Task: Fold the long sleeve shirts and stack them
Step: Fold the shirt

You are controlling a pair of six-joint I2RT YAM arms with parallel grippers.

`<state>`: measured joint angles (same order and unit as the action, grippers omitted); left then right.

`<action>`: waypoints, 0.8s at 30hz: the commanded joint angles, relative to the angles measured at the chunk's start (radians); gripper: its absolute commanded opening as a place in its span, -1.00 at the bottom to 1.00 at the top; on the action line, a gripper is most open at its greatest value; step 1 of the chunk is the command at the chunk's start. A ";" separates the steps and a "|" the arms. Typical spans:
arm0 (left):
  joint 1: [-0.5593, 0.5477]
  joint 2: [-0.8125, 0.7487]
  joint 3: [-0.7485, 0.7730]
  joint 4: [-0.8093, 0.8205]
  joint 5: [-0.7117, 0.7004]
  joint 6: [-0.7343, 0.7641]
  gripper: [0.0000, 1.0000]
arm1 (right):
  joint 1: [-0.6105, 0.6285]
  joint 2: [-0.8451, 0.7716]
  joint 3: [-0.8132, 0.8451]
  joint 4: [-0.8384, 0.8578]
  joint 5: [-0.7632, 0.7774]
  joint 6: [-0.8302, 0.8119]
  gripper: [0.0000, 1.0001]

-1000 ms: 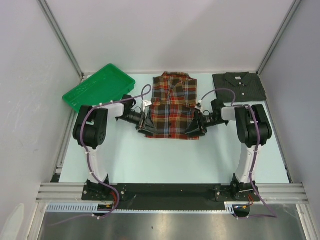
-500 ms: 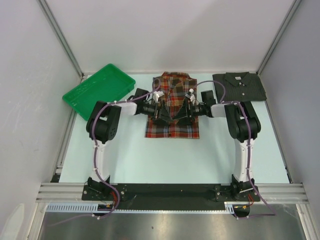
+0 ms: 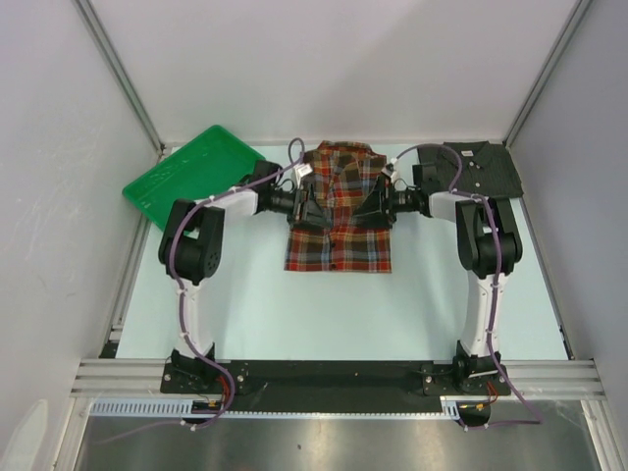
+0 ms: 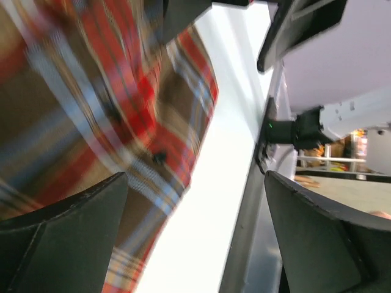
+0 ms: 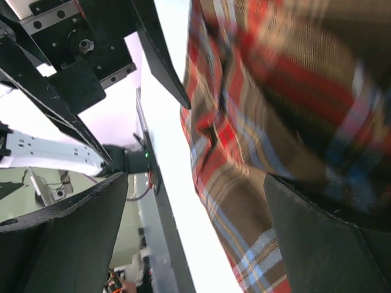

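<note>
plaid shirt (image 3: 339, 211) lies folded flat, mid-back of counter (image 3: 265, 304). grey shirt (image 3: 481, 169) is folded at back-right corner, apart from it. L tool (image 3: 312, 208) + R tool (image 3: 378, 209) are over the plaid's upper half, both w/ jaws wide apart, nothing held; touching cloth or just above, can't tell. Cloth prob. light, soft, floppy, so layers will sag/slide if lifted from one pt. Best hold: pinch all layers at both side edges, L+R together, keep level.
</note>
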<state>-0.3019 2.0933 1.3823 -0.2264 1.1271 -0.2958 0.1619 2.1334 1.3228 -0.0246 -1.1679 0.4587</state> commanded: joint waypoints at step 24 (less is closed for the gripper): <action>0.133 0.146 0.179 0.114 -0.144 -0.137 0.99 | -0.108 0.221 0.276 0.031 0.034 0.008 0.99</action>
<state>-0.2169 2.2585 1.5112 -0.0738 1.0595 -0.4366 0.0769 2.3447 1.5463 0.0792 -1.1950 0.5991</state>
